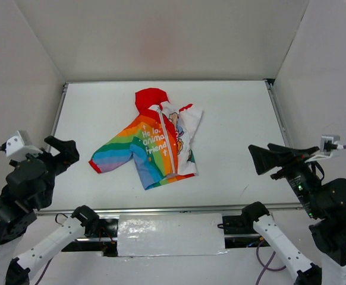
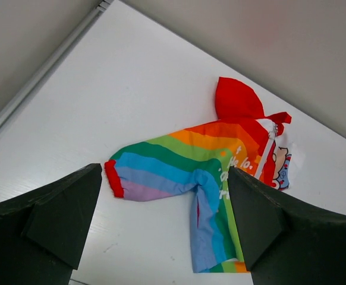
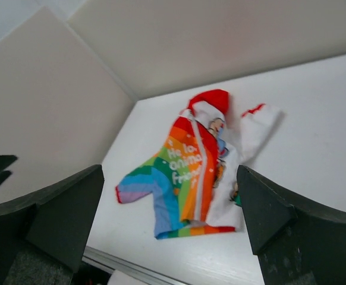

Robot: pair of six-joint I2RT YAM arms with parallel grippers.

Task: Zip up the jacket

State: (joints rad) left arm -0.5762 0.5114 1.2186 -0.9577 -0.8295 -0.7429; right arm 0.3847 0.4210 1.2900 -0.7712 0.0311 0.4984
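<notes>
On the table [image 1: 232,119], near its middle, the jacket [image 1: 158,145] is lying flat with its front up. Its red hood [image 1: 150,98] is pointing toward the far wall, and the hem is facing the arms. The rainbow half [image 1: 146,148] is lying on the left, carrying white lettering [image 1: 153,142]. Its sleeve [image 1: 113,157] is stretching out to the left and ending in a red cuff [image 1: 94,167]. The white half [image 1: 186,139] is lying on the right, with its own sleeve folded up beside the hood. The white zipper [image 1: 164,142] is running down the front from collar to hem, and the two halves are meeting along it. Whether the teeth are joined all the way I cannot tell.

The left tool [image 1: 60,148] is hanging at the table's left edge, well apart from the jacket, its jaws standing wide and holding nothing. The right tool [image 1: 268,157] is hovering over the table's right side, also well apart from the jacket, its jaws spread wide and empty. In both wrist views the jacket is showing between the parted fingers, far off.
</notes>
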